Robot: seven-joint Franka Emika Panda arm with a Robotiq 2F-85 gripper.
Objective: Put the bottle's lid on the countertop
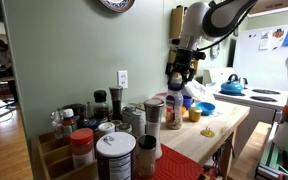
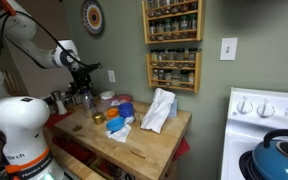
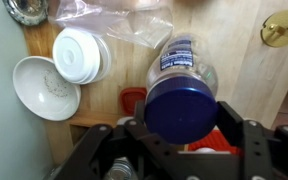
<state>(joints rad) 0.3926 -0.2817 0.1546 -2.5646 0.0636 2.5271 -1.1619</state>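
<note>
Well, the worktop (image 1: 229, 122) carries everything. My pincer (image 3: 181, 137) hangs above it, fingers either side of a blue-capped clear container (image 3: 181, 100); I cannot tell whether they press on it. In the wrist view, white bowls (image 3: 46, 87) sit at ten o'clock. A small disc (image 3: 281, 28), olive-gold, lies flat on bare wood at two o'clock

No writing can be read anywhere but FRANKA on the robot base. In the wrist view the blue-and-white label (image 3: 180, 55) on the bottle (image 3: 202, 72) is blurred. The wall clock (image 2: 92, 17) face is too small.
</note>
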